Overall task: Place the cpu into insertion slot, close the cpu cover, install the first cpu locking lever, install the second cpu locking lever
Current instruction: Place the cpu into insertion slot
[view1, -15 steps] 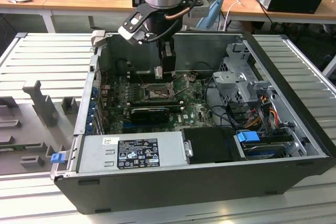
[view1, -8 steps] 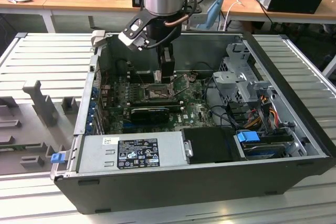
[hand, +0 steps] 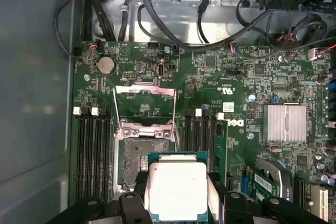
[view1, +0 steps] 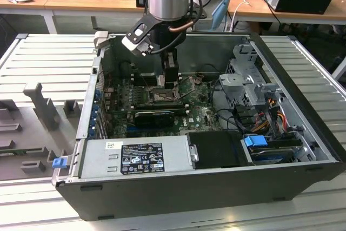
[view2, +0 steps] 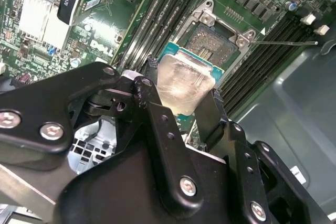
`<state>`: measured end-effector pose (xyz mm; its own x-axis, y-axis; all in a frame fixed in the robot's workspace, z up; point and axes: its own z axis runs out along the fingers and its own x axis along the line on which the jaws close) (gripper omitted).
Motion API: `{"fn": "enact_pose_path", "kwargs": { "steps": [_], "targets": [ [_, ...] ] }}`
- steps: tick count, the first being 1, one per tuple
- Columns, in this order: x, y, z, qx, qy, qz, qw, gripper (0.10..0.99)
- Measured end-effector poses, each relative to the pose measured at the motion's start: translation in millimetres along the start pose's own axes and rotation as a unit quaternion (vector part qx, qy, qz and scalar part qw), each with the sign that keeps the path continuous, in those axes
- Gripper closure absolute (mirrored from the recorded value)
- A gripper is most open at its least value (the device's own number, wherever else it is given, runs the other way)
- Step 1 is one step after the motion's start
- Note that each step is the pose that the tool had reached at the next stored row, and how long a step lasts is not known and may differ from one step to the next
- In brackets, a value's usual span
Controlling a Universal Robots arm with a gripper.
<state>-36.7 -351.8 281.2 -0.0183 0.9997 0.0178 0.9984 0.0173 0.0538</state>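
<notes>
In the exterior view the gripper [view1: 171, 82] hangs inside the open computer case [view1: 303, 79], its fingertips just above the insertion slot [view1: 162, 97] on the green circuit board [view1: 197, 113]. The cpu is too small to make out there. In the second wrist view the two black fingers [view2: 153, 80] pinch the cpu [view2: 184, 85] by opposite edges, its pale metal top facing the camera. The insertion slot [view2: 214, 43] lies just beyond the chip's far edge, with its contact field bare and nothing seated in it. The chip's green rim overlaps only the slot's near border. In the first wrist view the cpu [hand: 176, 190] sits clamped between the fingers [hand: 216, 184], covering the corner of the insertion slot [hand: 135, 163] farthest from the cpu cover [hand: 146, 129]. The cover is swung open on the slot's far side, and the board shows through its cut-out. The chip's edges run nearly parallel to the slot's frame, so turning seems barely needed. As I judge it, the offset is sideways: the slot's centre lies away from the chip, on the side opposite the nearer bank of long black slots [hand: 202, 135], and a little further on toward the cover's hinge. The chip appears to be held clear above the slot, not resting in it.
</notes>
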Motion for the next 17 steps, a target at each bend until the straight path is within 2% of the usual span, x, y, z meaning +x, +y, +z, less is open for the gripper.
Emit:
{"fn": "enact_pose_path", "kwargs": {
  "steps": [13,17],
  "targets": [
    [-0.2,-0.2,9.4,0.0017,-0.0001,0.000,1.0000,0.561],
    [0.5,-0.7,18.3,0.0061,0.0000,0.000,1.0000,0.561]
  ]
}}
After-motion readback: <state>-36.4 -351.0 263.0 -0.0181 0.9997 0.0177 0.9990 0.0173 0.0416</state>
